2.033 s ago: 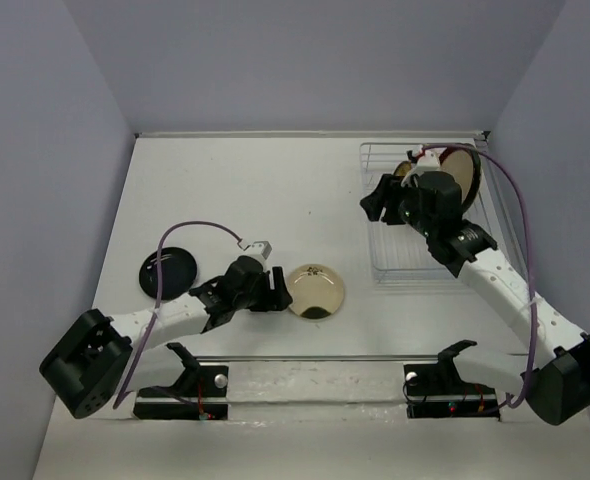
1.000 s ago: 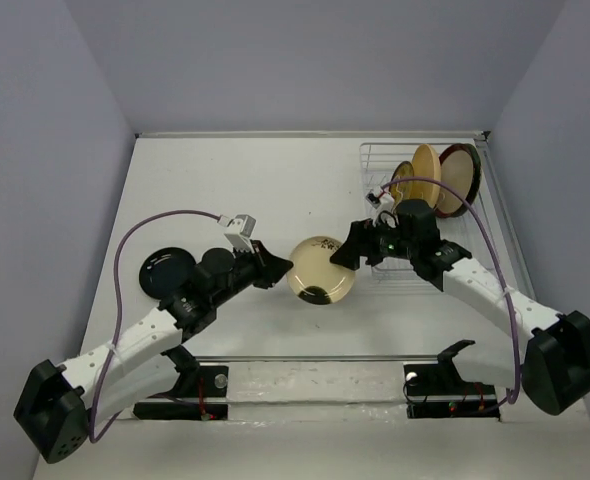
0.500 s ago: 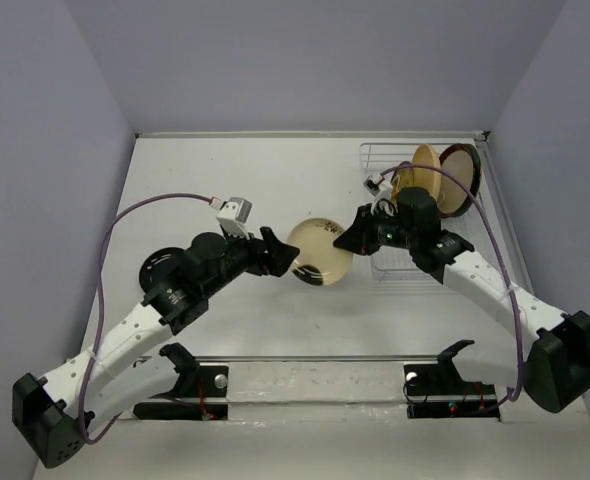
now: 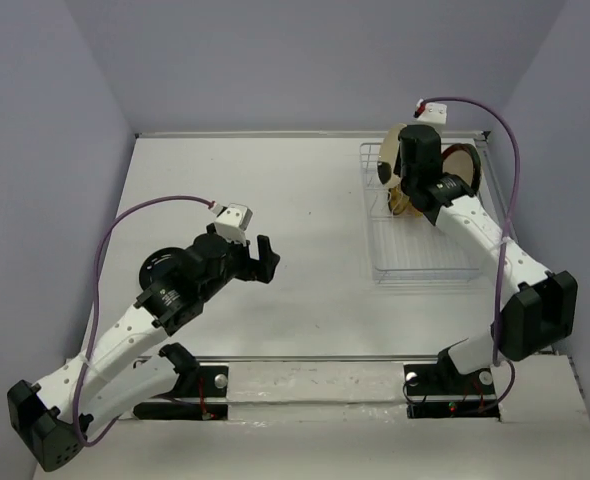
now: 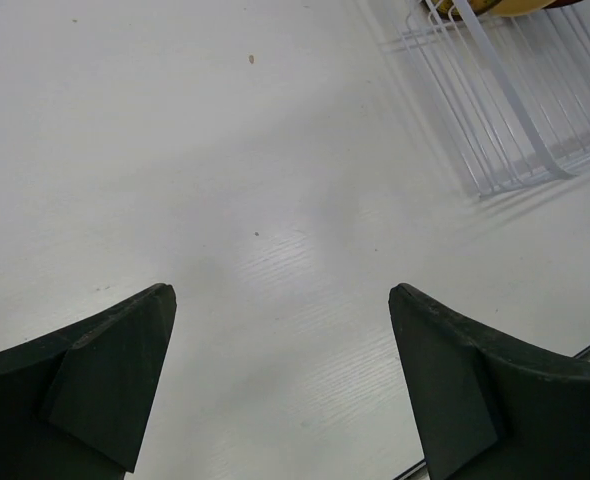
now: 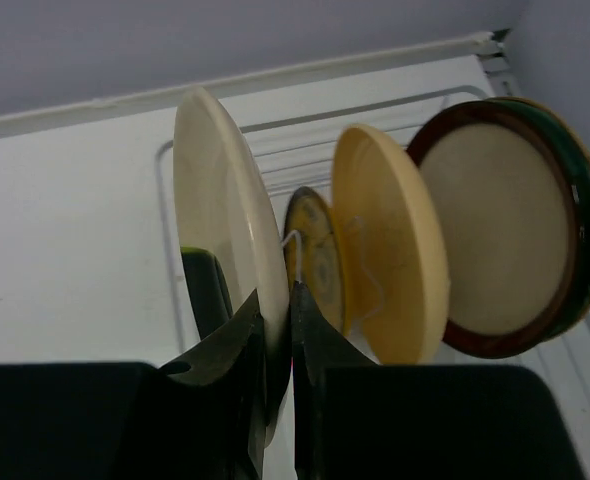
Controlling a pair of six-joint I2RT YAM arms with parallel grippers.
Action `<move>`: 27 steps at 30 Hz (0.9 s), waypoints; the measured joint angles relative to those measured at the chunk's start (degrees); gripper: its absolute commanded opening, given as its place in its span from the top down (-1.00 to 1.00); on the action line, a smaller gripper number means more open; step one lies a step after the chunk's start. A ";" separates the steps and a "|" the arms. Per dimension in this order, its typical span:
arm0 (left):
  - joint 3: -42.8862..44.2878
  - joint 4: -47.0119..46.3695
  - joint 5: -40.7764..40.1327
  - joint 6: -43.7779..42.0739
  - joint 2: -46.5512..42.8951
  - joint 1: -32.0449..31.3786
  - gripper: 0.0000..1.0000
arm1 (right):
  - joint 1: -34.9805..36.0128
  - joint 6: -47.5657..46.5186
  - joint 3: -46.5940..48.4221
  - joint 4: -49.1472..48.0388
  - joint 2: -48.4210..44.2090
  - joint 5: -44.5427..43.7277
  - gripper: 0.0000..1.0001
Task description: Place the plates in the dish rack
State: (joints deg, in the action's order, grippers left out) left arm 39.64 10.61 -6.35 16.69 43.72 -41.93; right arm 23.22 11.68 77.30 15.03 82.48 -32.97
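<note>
My right gripper (image 6: 278, 320) is shut on the lower rim of the cream plate (image 6: 225, 200), which it holds on edge over the left end of the dish rack (image 4: 425, 255). Standing in the rack to the plate's right are a small dark patterned plate (image 6: 310, 250), an orange-yellow plate (image 6: 390, 245) and a red-rimmed beige plate (image 6: 495, 240), with a green-edged plate (image 6: 587, 215) behind that. From above, the right gripper (image 4: 395, 180) is at the rack's far left. My left gripper (image 4: 268, 260) hangs open and empty over bare table, its fingers (image 5: 115, 370) wide apart.
A black round dish (image 4: 158, 270) lies on the table at the left, partly under my left arm. The rack's near corner (image 5: 495, 110) shows at the top right of the left wrist view. Grey walls close in the table on three sides.
The cream plate passed from my left gripper to my right. The right arm swung it up and back over the rack. The left gripper opened and drew back to the left.
</note>
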 measured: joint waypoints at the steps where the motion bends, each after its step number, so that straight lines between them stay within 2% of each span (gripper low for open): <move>1: -0.11 0.39 -0.09 -0.35 0.42 0.04 -0.98 | -0.61 -0.42 0.46 0.15 1.31 -1.51 0.86; 9: -0.33 1.29 -0.15 -1.46 0.35 0.20 -0.98 | -3.28 -4.35 3.78 2.84 11.52 -9.77 0.86; 16: -0.33 1.29 0.33 -1.66 0.26 1.44 -0.98 | -3.28 -5.22 4.15 2.99 12.50 -11.13 0.86; 22: -0.33 1.29 0.28 -1.68 0.26 2.43 -0.98 | -3.28 -3.78 4.04 3.02 15.32 -8.59 0.86; 23: -0.31 1.29 0.28 -1.68 0.26 2.62 -0.98 | -3.28 -3.52 3.85 3.02 15.96 -7.91 0.82; 27: -0.33 1.29 0.04 -1.64 0.48 3.69 -0.98 | -3.28 -2.40 3.52 3.45 17.14 -5.66 0.00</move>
State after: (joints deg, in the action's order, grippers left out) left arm 39.31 11.90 -6.31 15.05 44.21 -38.24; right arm 19.94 9.28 80.82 18.48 99.61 -38.63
